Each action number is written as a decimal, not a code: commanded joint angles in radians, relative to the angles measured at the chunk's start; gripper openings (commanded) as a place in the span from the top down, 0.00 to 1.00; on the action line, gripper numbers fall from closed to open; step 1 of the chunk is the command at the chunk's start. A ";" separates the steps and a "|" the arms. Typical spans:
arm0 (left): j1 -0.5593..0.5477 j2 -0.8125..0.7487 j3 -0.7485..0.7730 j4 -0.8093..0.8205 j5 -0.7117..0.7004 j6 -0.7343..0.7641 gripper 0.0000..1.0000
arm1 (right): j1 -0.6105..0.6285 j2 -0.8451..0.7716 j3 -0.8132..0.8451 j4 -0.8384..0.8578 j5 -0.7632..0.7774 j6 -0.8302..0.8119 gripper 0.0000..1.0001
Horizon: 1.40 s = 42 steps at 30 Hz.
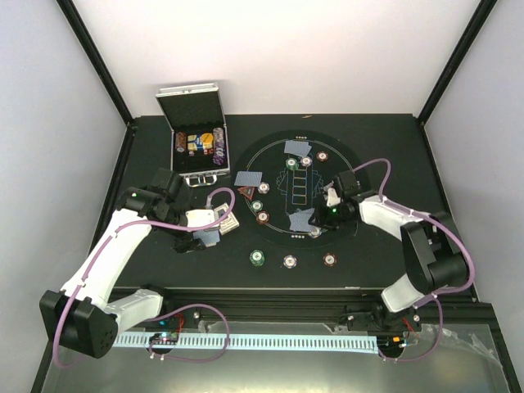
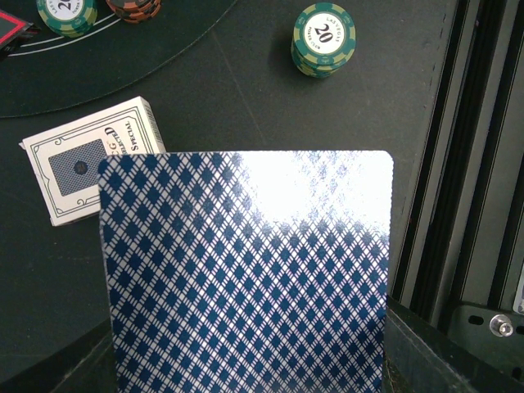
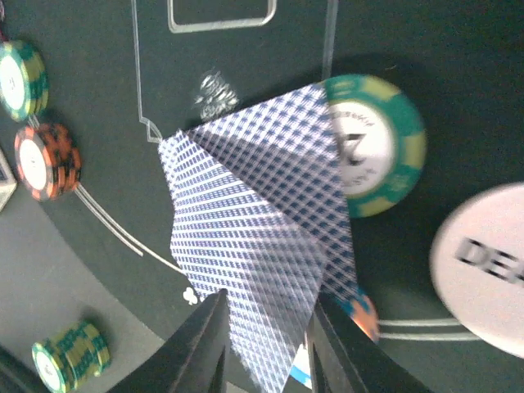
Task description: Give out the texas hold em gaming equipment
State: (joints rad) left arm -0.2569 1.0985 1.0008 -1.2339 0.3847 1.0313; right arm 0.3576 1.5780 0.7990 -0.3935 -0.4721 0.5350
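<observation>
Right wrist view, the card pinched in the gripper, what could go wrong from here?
The right gripper pinches one card near one end only, so it may slide out or twist. In this view it and the card beneath it overlap a green chip and an orange chip; dragging or setting it down could knock those out of place.

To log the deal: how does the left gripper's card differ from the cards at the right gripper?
The left card is single, off the mat, near the deck box; the right cards are two, fanned, over the mat, overlapping a green chip. Both show blue diamond backs.
</observation>
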 commanded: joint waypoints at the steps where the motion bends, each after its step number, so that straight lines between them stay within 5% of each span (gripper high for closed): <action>1: -0.001 -0.017 0.038 -0.012 0.008 -0.001 0.99 | -0.002 -0.108 0.064 -0.154 0.210 -0.052 0.66; 8: -0.001 -0.015 0.039 -0.010 0.021 -0.001 0.98 | 0.056 -0.222 0.090 -0.126 0.114 0.037 0.39; 15: -0.001 -0.006 0.055 -0.015 0.033 -0.010 0.98 | 0.308 -0.216 -0.006 0.433 -0.220 0.400 0.17; 25: -0.002 0.000 0.063 -0.022 0.040 -0.011 0.98 | 0.577 0.027 0.122 0.760 -0.269 0.584 0.13; 42: -0.002 -0.008 0.071 -0.036 0.043 -0.004 0.98 | 0.641 0.304 0.325 0.854 -0.319 0.663 0.18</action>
State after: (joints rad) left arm -0.2569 1.0992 1.0306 -1.2438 0.3988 1.0180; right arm 0.9833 1.8492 1.0908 0.3931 -0.7593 1.1679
